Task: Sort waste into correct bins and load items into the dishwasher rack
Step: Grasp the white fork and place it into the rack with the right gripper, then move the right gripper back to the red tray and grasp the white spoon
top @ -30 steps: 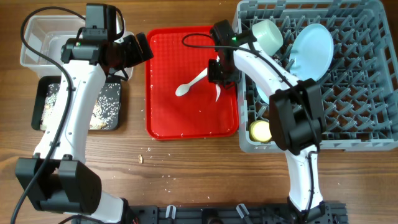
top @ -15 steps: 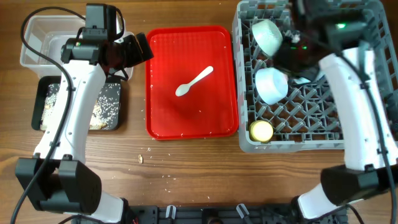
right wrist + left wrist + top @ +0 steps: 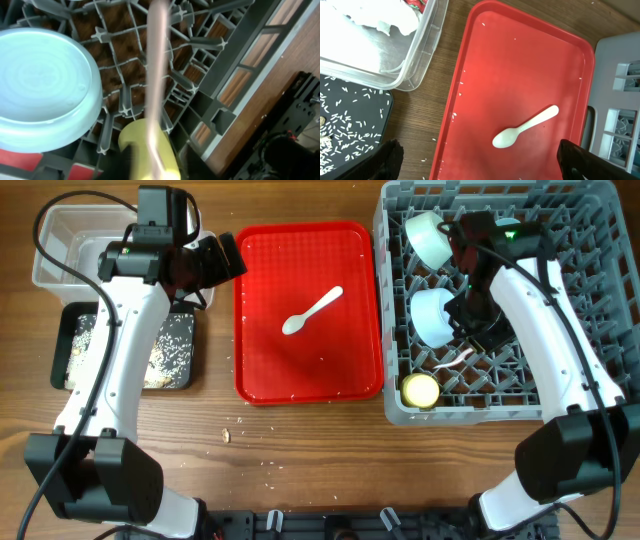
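Note:
My right gripper [image 3: 468,332] is low over the grey dishwasher rack [image 3: 590,330], next to a pale bowl [image 3: 433,317]. The white fork [image 3: 455,361] is a blurred streak in the right wrist view [image 3: 159,75], with dark blurred fingers slightly apart on either side of it. The yellow cup [image 3: 420,390] lies below it and also shows in the right wrist view [image 3: 150,150]. A second bowl [image 3: 428,236] leans at the rack's back. The plate is hidden under my right arm. My left gripper [image 3: 225,260] is open and empty to the left of the white spoon [image 3: 525,133] on the red tray [image 3: 260,370].
The clear tub [image 3: 55,240] holds the white tissue [image 3: 380,22] and the red wrapper [image 3: 415,5]. The black tray [image 3: 72,345] in front of it holds rice and brownish scraps. Crumbs [image 3: 226,435] lie on the wood near the red tray.
My right arm carried the fork from the red tray across to the rack, lowering as it came beside the lower bowl. The left arm and the spoon have not moved.

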`<state>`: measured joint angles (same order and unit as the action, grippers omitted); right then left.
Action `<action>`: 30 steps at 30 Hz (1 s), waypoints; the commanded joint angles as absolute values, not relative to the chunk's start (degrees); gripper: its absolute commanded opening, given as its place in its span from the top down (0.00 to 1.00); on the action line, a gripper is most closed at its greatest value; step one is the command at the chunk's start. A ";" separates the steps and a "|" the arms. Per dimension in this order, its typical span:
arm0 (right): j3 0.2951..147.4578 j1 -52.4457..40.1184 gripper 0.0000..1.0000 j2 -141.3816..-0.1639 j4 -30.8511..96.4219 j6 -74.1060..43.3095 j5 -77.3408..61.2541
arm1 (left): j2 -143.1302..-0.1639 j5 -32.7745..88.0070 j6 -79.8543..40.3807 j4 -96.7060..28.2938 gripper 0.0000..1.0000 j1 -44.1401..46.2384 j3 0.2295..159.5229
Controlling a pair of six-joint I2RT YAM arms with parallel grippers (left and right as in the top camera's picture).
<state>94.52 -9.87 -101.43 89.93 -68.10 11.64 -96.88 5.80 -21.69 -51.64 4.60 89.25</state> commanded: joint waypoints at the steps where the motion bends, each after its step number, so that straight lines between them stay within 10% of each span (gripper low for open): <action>1: 94.45 -9.89 0.40 -102.00 89.03 -68.31 13.69 | -96.75 5.26 -21.23 -51.55 0.00 4.54 89.69; 11: 97.30 -13.65 0.34 -100.64 66.65 -22.85 -13.82 | -96.75 5.28 -21.23 -51.55 0.00 4.54 89.69; 19: 97.43 -26.00 0.12 -109.97 49.60 -26.33 -12.64 | -96.75 5.26 -21.23 -51.55 0.00 4.54 89.69; 30: 101.36 -31.20 0.22 -127.48 38.44 -37.78 -13.63 | -96.75 5.26 -21.23 -51.55 0.00 4.54 89.69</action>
